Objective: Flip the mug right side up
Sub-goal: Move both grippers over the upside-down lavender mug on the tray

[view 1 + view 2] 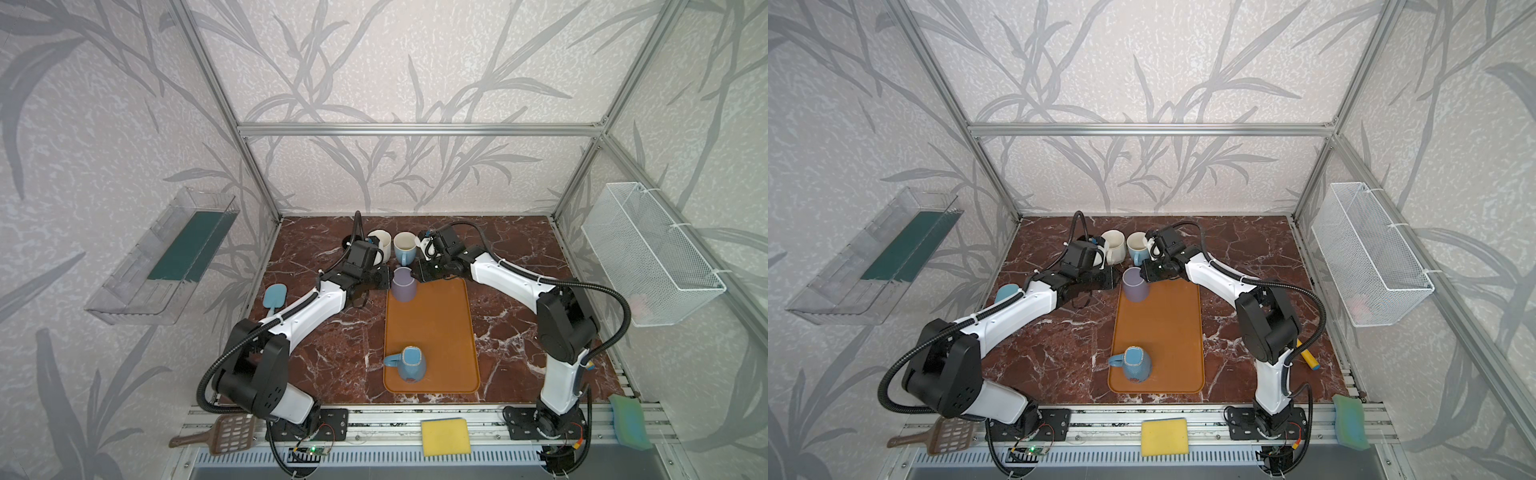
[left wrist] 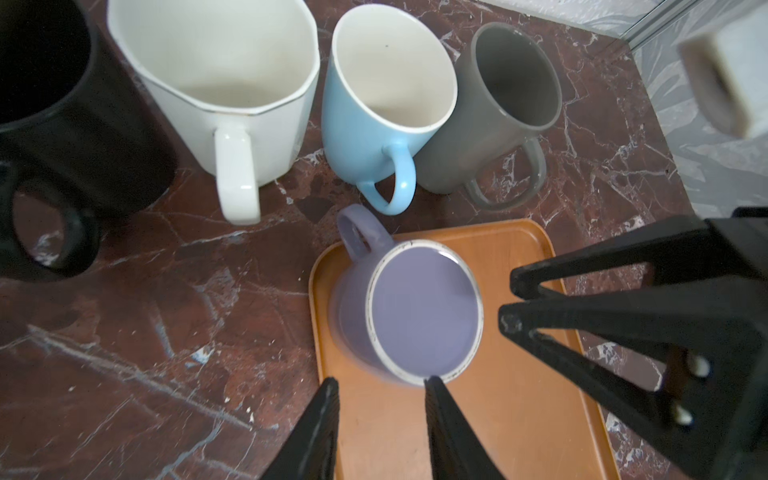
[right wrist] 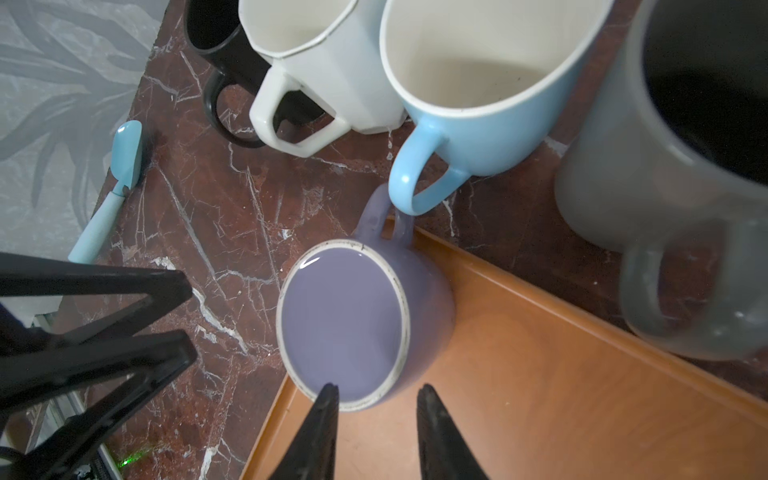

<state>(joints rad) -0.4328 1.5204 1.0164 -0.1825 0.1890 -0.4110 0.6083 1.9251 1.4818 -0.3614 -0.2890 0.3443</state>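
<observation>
A purple mug (image 1: 404, 286) (image 1: 1136, 284) stands upside down at the far end of the orange tray (image 1: 432, 332), its flat base up and its handle pointing away, toward the row of mugs. My left gripper (image 2: 380, 380) hovers just over its base rim, open and holding nothing. From the other side my right gripper (image 3: 378, 386) hovers over the same mug (image 3: 345, 320), also open and holding nothing. A second upside-down mug, blue and speckled (image 1: 411, 365), sits at the tray's near end with its handle to the left.
Behind the tray stand upright mugs: black (image 2: 62, 104), white (image 2: 224, 83), light blue (image 2: 374, 124), grey (image 2: 498, 116). A blue spatula (image 1: 274, 297) lies left. Yellow sponge (image 1: 444, 436), green sponge (image 1: 629, 422) and brown scoop (image 1: 224, 436) lie along the front rail.
</observation>
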